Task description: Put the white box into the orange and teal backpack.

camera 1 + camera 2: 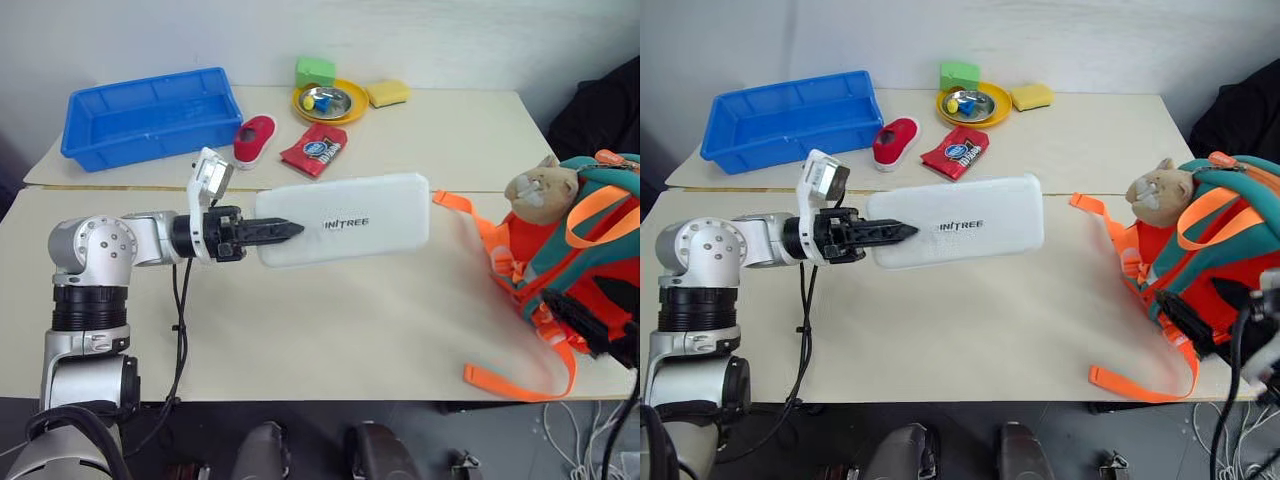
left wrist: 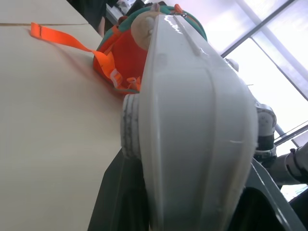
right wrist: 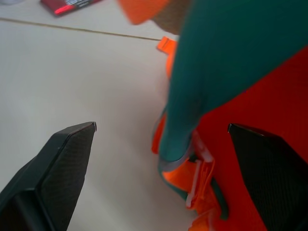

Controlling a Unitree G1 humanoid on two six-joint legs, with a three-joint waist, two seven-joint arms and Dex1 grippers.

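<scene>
The white box is held off the table, lying roughly level with its long side running toward the backpack. The left gripper has it by the end farthest from the backpack, its black fingers closed over that end, one finger lying across the box's top face. The other end of the box reaches close to an orange strap but stays apart from the bag. The backpack sits at the right end of the near table, orange body and teal trim, with a tan plush animal on its top and a loop of orange strap trailing to the table's front edge. The right gripper has its two fingers spread wide with nothing between them, right beside the backpack's teal trim. On the far table are a blue bin, a red shoe, a red packet, a yellow plate, a green block and a yellow sponge.
</scene>
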